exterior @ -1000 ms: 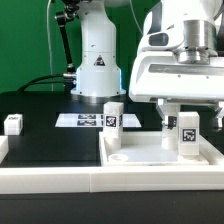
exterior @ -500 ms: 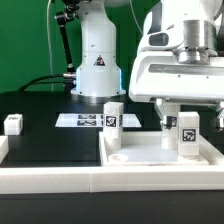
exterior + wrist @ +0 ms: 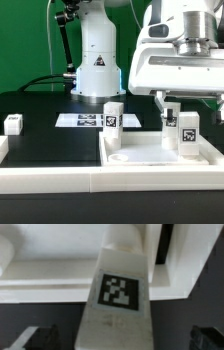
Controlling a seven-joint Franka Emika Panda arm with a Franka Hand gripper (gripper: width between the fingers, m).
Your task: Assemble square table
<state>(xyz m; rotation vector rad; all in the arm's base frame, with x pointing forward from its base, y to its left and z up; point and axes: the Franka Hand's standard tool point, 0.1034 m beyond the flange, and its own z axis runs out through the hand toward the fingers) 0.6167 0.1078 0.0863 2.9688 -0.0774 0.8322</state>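
Note:
The white square tabletop lies at the front on the exterior view's right. Three tagged white legs stand upright on it, one at its far left corner and two at its right. My gripper hangs open just above one of the right legs, its fingers clear of it. In the wrist view that leg runs up the middle with its tag facing the camera. My gripper straddles it without touching, and the tabletop lies beyond. A fourth leg lies loose at the far left.
The marker board lies flat on the black table behind the tabletop. A long white border wall runs along the front edge. The robot's base stands at the back, with a dark cable to its left.
My gripper has risen a little, straight up off one of the right legs, and stayed open. The leg and the other parts have not moved.

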